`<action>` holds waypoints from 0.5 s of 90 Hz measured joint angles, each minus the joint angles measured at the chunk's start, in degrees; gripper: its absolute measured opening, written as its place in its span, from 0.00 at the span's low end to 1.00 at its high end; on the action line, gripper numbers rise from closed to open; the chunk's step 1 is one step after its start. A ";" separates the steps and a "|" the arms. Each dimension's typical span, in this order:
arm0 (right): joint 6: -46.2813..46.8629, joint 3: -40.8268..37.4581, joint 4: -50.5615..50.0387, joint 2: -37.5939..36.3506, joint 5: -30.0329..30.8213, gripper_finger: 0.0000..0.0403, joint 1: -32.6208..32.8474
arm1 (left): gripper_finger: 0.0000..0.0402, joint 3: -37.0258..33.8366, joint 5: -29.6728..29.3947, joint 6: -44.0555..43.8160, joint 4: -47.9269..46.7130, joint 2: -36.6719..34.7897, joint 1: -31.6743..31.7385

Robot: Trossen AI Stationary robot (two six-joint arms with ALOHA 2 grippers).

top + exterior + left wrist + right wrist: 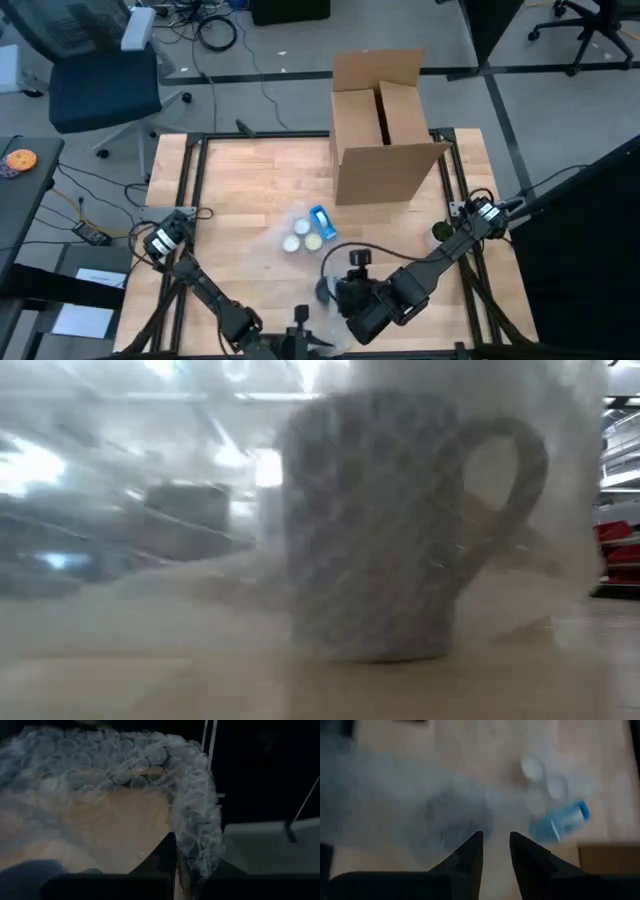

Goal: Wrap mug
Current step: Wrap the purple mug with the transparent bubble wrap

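Both arms are dark, almost black, built from long thin tubes with chunky round joints. Each has a white and black block near its base, with thin cables beside it. The right gripper (496,845) has two black fingers (470,855), wide behind and narrowing to pointed tips.

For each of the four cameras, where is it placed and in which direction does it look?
High: overhead, looking down on table, box, both arms.
Low: table height, facing the mug through bubble wrap; no arm shows.
Left wrist: facing bubble wrap up close.
Right wrist: over its gripper, looking down at the blue item.
High and right wrist views share the blue item.
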 joint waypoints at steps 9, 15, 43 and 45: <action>-3.64 -0.19 5.97 0.02 -3.40 0.18 0.07 | 0.00 0.00 -0.87 -3.03 0.37 0.00 -0.52; -4.38 -0.99 9.37 0.02 -5.09 0.18 0.46 | 0.00 0.00 -0.87 -4.83 0.32 0.00 -0.76; -4.33 -5.76 16.36 0.22 -7.24 0.18 3.03 | 0.00 0.00 1.28 -11.41 -1.86 0.00 -0.90; -4.09 -5.77 16.38 0.22 -7.24 0.18 3.15 | 0.00 0.00 2.26 -12.00 -2.19 0.00 -0.87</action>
